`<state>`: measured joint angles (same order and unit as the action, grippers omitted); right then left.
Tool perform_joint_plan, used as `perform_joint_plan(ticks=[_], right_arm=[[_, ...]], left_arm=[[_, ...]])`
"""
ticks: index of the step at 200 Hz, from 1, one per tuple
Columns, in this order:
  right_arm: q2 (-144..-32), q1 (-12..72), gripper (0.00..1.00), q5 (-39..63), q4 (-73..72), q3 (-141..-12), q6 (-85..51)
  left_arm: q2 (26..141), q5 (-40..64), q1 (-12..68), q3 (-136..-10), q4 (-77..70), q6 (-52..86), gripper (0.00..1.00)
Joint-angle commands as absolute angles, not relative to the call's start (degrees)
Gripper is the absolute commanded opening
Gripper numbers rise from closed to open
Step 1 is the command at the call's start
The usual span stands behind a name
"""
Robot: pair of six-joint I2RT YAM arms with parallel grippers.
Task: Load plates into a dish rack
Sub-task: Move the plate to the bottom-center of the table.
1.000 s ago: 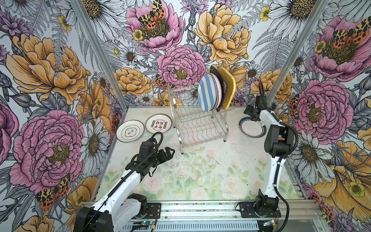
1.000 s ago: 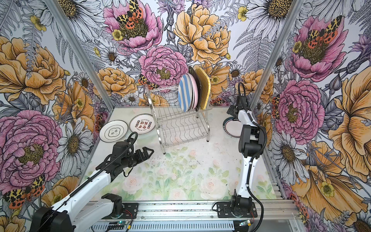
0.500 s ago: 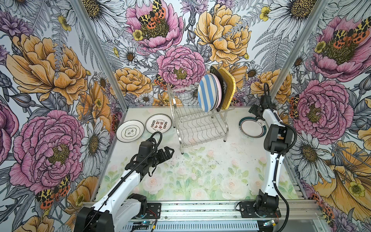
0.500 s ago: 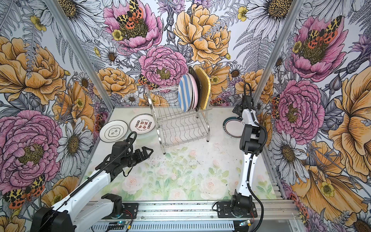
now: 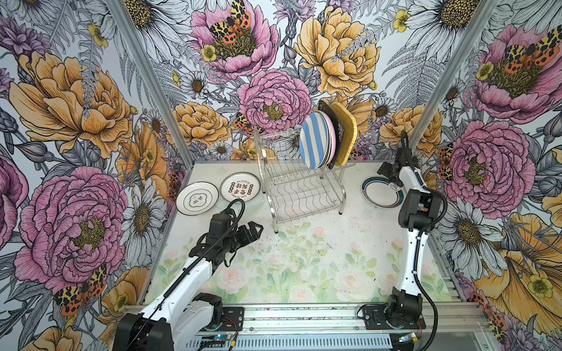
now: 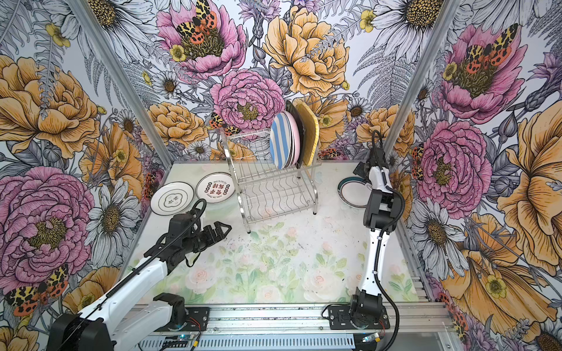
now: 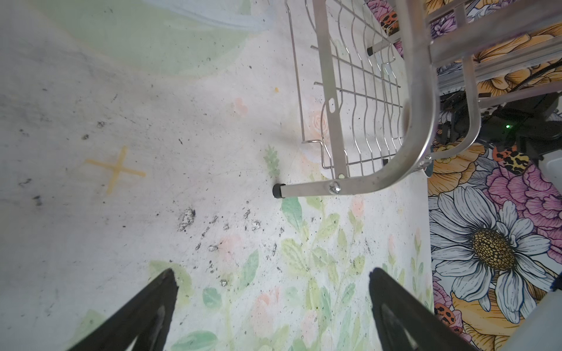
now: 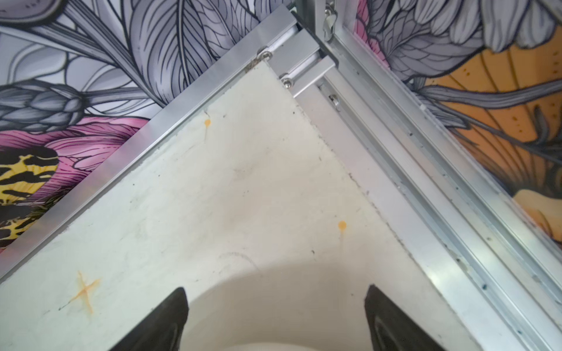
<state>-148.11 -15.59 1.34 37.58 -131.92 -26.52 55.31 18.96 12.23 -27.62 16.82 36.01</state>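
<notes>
Roughly half done: a striped plate [image 5: 313,142], pink plate [image 5: 332,136], black plate [image 5: 327,107] and yellow plate [image 5: 347,133] stand on edge in the upper shelf of the rack [image 5: 304,194]. Three more lie flat on the bench [image 5: 304,258]: two white plates [image 5: 197,198] [image 5: 240,190] left of the rack, a teal-rimmed plate [image 5: 380,194] right of it. The right hand [image 8: 275,288] hangs spread above that plate's far rim, gripping nothing. The left hand [image 7: 272,270], released and empty, hovers before the rack. The bench is scuffed and flower-printed, with floral walls [image 5: 76,106] around it.

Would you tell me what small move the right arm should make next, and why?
Probably lower the right gripper and close on the far rim of the teal-rimmed plate: the jaws stand open above that rim, and the plate lies flat on the table, not yet racked.
</notes>
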Motion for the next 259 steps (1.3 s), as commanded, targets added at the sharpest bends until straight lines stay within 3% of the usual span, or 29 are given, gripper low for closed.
perform_joint_plan(ticks=[1, 125, 259], right_arm=[[-148.99, -15.91, 0.91, 4.9, 39.24, -132.77, -26.99], [-142.48, -12.38, 0.89, 11.94, 39.23, -123.74, -22.52], [-131.79, -4.07, 0.88, 7.16, 40.79, -103.21, -12.63]], left_arm=[[55.63, 20.33, 11.51, -26.98, 15.12, 35.63, 0.99], [55.02, 21.35, 11.15, -26.89, 14.53, 35.94, 0.99], [54.98, 22.18, 10.99, -27.16, 14.15, 36.01, 0.99]])
